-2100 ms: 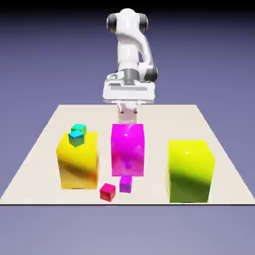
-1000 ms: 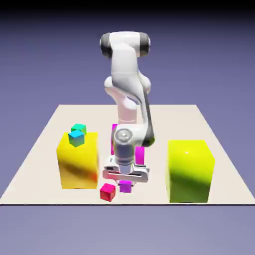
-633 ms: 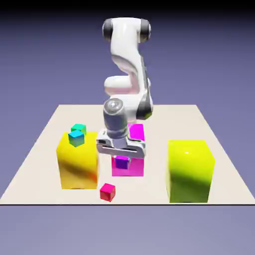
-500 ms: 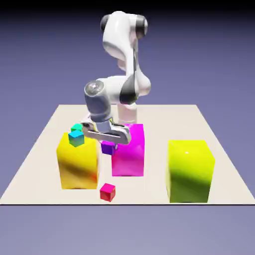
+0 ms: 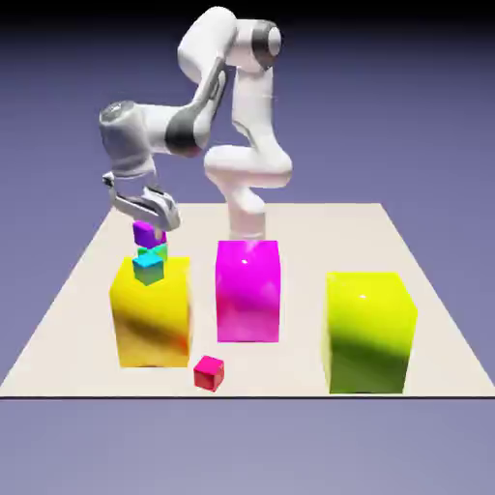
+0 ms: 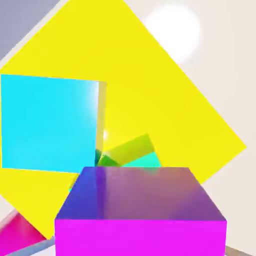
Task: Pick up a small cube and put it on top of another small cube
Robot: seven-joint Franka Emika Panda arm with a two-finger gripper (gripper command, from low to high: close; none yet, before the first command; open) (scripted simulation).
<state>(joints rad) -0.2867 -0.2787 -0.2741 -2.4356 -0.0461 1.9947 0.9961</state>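
Gripper (image 5: 151, 227): jaws spread wide around the purple cube (image 5: 147, 234), which sits directly above the green cube (image 5: 155, 250); contact beneath cannot be determined. Exterior view shows the red cube (image 5: 209, 373); hand view does not. Cyan cube (image 5: 148, 268) partly obstructs sight of green, atop the yellow block (image 5: 155, 319)

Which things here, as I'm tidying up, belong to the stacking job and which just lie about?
In the job:
- purple cube
- green cube, probably the base
- yellow block, under it

Lying about:
- cyan cube
- red cube
- magenta block
- lime block
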